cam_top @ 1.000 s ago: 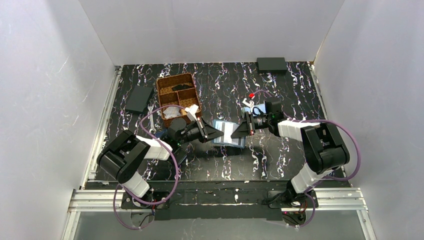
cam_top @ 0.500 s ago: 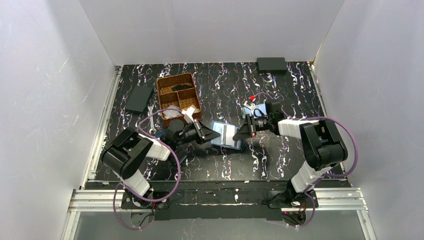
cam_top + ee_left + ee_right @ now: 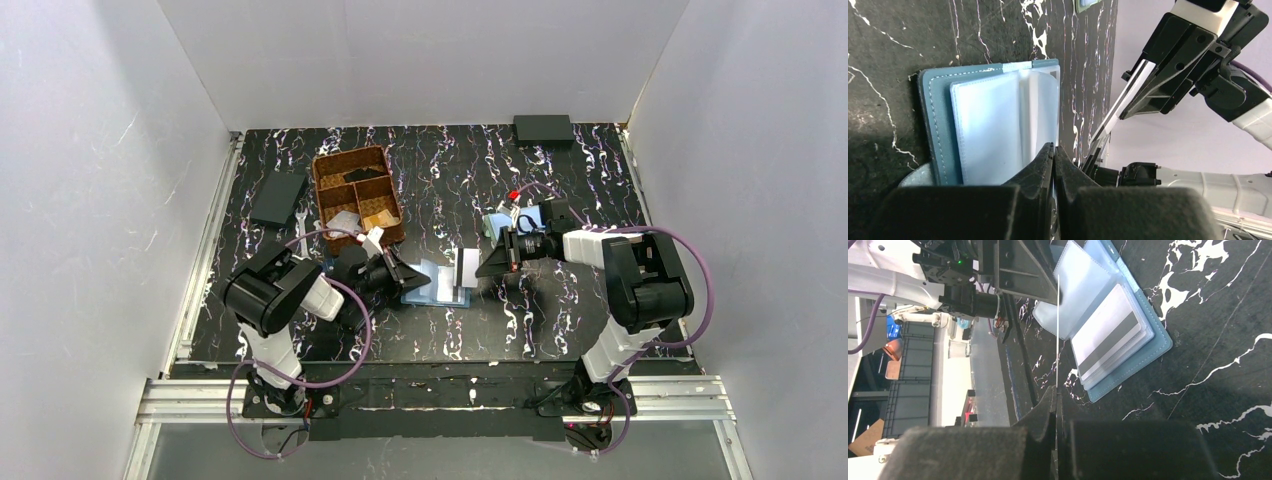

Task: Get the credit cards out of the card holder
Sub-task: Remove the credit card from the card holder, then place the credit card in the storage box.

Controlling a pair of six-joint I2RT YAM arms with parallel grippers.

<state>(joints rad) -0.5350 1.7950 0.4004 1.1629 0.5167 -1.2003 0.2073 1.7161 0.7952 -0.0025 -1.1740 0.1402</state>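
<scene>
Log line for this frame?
left gripper: shut on card holder sleeve | right gripper: shut on white card | striped card: in holder

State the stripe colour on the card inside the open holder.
Dark grey, on a whitish card in the card holder; clearest in the right wrist view.

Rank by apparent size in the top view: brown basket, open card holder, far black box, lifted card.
1. Brown basket
2. Card holder
3. Black box
4. Lifted card, smallest even though raised nearer the camera
</scene>
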